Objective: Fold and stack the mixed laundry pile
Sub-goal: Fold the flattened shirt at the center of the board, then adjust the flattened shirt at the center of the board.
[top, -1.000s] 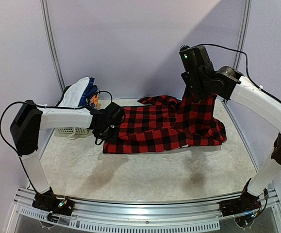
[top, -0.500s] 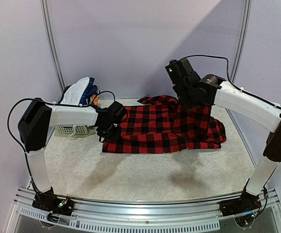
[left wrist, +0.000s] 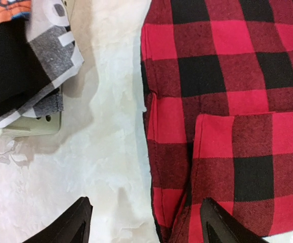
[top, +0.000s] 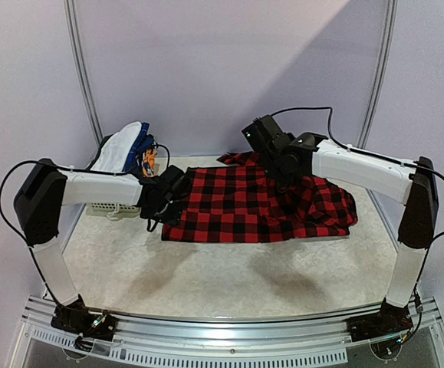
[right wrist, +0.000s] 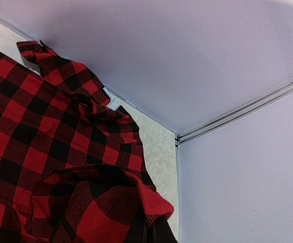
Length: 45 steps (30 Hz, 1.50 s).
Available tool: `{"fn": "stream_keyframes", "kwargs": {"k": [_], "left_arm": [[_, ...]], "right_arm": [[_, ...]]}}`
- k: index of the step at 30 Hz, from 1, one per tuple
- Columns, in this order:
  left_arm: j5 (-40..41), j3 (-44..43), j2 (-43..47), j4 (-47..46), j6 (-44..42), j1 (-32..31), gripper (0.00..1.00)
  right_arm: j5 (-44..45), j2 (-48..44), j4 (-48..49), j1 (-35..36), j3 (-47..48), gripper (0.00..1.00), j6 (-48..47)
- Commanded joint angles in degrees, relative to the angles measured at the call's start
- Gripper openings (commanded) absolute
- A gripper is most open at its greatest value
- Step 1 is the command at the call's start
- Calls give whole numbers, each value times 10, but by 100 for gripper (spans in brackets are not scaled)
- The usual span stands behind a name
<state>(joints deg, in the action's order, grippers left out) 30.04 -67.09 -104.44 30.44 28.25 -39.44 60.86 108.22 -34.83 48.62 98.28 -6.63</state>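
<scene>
Crinkled white table cover (top: 229,276), soft plaid shirt (top: 237,203)

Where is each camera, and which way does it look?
Top: above and behind, looking down at the red-and-black plaid shirt on the table; left arm and right arm show.
Left wrist: looks down at the shirt's edge; its open jaws' fingertips show.
Right wrist: looks across the shirt to the back corner; its jaws barely show.
All share the shirt.

plaid shirt (top: 237,205): red-black checks | basket (top: 116,206): white | table (top: 229,276): cream
</scene>
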Motion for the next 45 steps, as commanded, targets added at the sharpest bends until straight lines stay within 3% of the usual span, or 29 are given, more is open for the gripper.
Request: {"fn": "stream_keyframes", "kwargs": {"k": [1, 5, 9, 14, 19, 21, 23, 27, 38, 45], "left_arm": [[-14, 48, 48, -75, -23, -14, 75], [-36, 86, 71, -99, -16, -13, 74], [-54, 109, 92, -102, -10, -14, 73], [-68, 138, 125, -94, -4, -13, 73], [-91, 175, 156, -113, 3, -13, 73], [-116, 189, 162, -137, -3, -13, 74], [-153, 198, 165, -162, -9, -13, 73], [-222, 198, 161, -205, -14, -16, 73], [-309, 89, 59, -244, -10, -16, 69], [-319, 10, -25, -219, -15, -14, 64]], "right_arm": [[-46, 26, -48, -4, 44, 4, 32], [-225, 48, -115, -2, 101, 3, 96], [-392, 60, -108, 1, 116, 5, 130], [-512, 108, -98, 1, 148, 11, 173], [-633, 167, -70, 0, 186, 53, 205], [-660, 185, -75, -2, 207, 60, 211], [-671, 187, -79, -7, 212, 74, 216], [-638, 149, -73, -24, 178, 79, 220], [-471, -87, 27, -81, -145, 77, 283], [-469, -217, 76, -129, -345, 71, 340]]}}
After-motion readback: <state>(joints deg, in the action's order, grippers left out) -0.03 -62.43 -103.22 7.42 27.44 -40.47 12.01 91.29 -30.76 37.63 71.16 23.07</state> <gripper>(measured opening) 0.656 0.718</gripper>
